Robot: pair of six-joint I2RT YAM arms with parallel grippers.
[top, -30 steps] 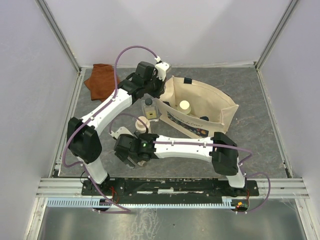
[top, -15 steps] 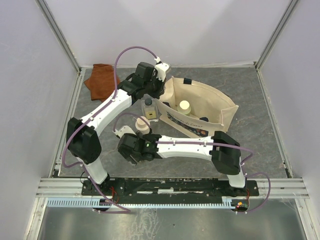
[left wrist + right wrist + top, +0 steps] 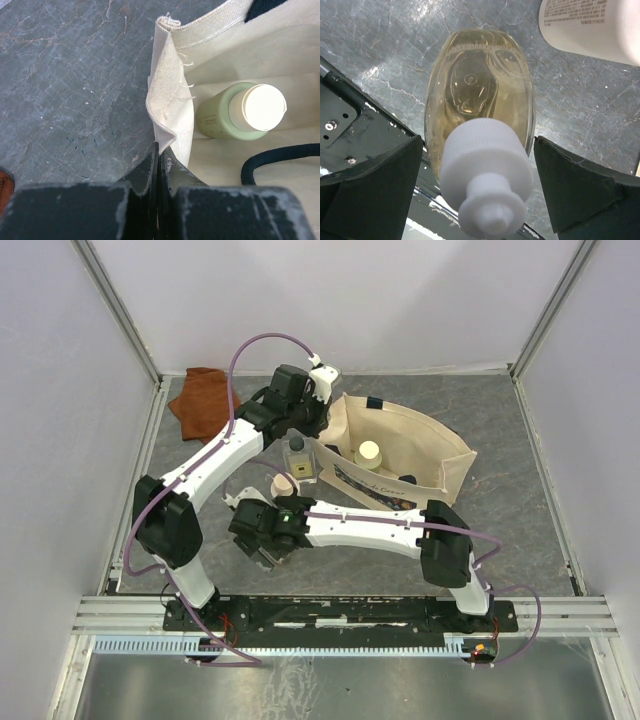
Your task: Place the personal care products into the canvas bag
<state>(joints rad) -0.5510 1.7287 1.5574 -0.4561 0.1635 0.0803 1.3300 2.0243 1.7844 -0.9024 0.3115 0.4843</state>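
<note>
While the amber flat bottle [image 3: 480,90] stood on the grey table [image 3: 500,440], white cap pointing up at the wrist camera, the right gripper [image 3: 479,167] hung over it, jaws wide apart, one finger on each side, nothing gripped. The cream cylinder [image 3: 283,483] was just beside it, and the clear square bottle [image 3: 299,464] stood a little beyond, right by the canvas bag [image 3: 170,85]. Inside the bag stood the olive-green cylinder [image 3: 225,117], pale cap showing. The left gripper [image 3: 158,155] was pinched tight on the bag's rim. A rust-brown cloth [image 3: 203,400] lay well apart, at the far left.
</note>
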